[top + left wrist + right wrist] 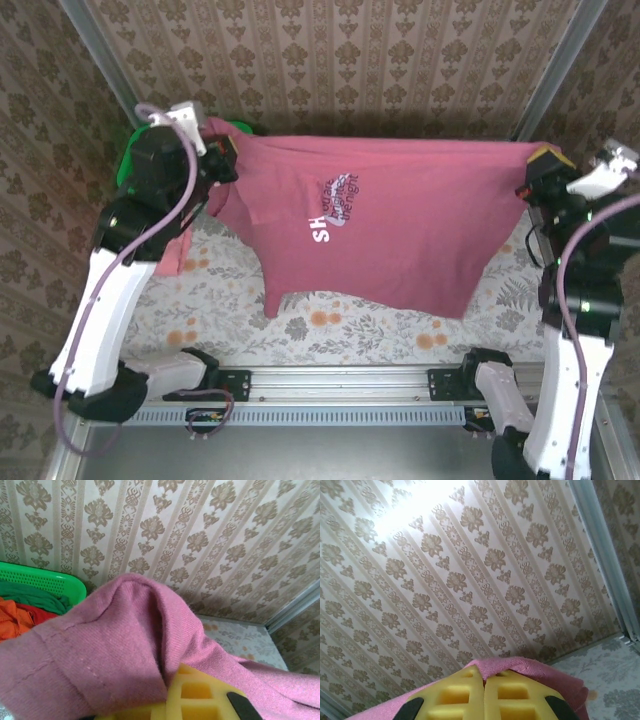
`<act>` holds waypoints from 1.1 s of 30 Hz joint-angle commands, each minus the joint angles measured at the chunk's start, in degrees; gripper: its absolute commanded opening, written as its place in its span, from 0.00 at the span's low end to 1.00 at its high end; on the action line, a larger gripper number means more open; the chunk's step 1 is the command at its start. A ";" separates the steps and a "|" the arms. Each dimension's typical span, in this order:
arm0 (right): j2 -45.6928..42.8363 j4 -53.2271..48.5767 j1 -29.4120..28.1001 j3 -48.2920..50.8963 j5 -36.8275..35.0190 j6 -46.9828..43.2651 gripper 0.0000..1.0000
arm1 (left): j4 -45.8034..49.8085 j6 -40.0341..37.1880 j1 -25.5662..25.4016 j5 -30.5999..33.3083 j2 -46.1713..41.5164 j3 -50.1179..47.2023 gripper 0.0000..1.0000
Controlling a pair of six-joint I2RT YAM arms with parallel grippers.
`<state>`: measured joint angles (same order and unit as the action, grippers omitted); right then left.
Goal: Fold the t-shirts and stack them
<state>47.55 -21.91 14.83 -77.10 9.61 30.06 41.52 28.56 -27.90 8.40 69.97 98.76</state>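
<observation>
The dusty maroon t-shirt hangs spread out in the air between the two arms, above the floral-patterned table, its top edge pulled nearly straight from one side to the other and its white print facing the top camera. The left gripper has its jaws closed on the shirt's left upper corner. In the left wrist view the hemmed cloth bunches over a yellow pad, hiding most of the other one. The right gripper is closed on the opposite upper corner. In its wrist view the two yellow pads are pressed tight together, with a fold of maroon cloth wrapped over their tips. The shirt's lower edge droops toward the table on the right side. A green plastic basket sits behind the left arm against the patterned wall, holding an orange shirt, a red shirt and some green cloth. A light pink cloth, probably another shirt though it is mostly hidden, lies on the table under the left arm.
</observation>
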 commanded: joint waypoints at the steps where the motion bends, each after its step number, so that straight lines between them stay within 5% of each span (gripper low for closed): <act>1: 8.09 6.36 0.22 -1.05 1.36 1.75 0.00 | -0.29 -1.76 5.55 -4.88 5.97 3.95 0.00; 9: 23.79 9.25 0.22 -16.01 5.43 4.72 0.00 | 2.11 0.50 14.01 -16.67 19.23 23.48 0.00; 15: 24.01 4.92 0.31 -21.29 1.82 0.74 0.00 | 4.58 1.06 15.67 -18.86 20.27 30.40 0.00; 25: 10.94 0.67 1.85 15.05 -0.86 -1.38 0.00 | -6.57 8.87 16.21 -23.81 5.69 -17.70 0.00; 33: 15.16 6.15 1.73 38.72 2.00 2.21 0.00 | -11.63 11.28 14.57 -27.55 10.70 -39.07 0.00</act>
<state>60.90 -19.44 15.62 -42.00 13.76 30.68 33.71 38.11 -13.15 -19.03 79.79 61.12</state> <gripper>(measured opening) 0.053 0.055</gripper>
